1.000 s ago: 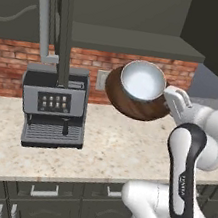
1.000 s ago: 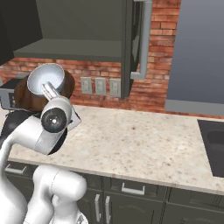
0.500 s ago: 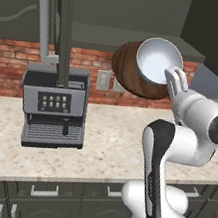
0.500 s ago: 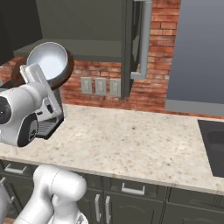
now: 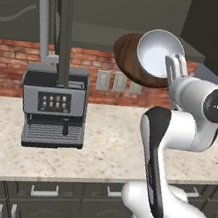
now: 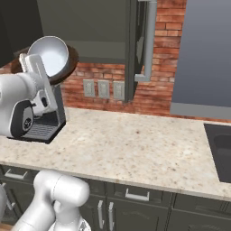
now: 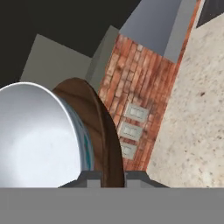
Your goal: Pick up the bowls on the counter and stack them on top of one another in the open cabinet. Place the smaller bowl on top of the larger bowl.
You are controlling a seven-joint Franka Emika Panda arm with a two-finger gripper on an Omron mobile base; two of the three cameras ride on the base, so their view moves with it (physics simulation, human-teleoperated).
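The gripper [image 7: 113, 177] is pinched on the rim of the larger of the nested bowls: the pale blue-white bowl [image 5: 158, 52] sits inside the brown wood-grain bowl [image 5: 127, 58], tilted, at twelve o'clock above the counter [image 5: 105, 141], before the open cabinet [image 6: 97, 29].

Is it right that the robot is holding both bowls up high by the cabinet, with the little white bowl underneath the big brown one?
Not quite. In the left base view the smaller bowl sits inside the larger bowl, not underneath it. The gripper does hold both up by the open cabinet.
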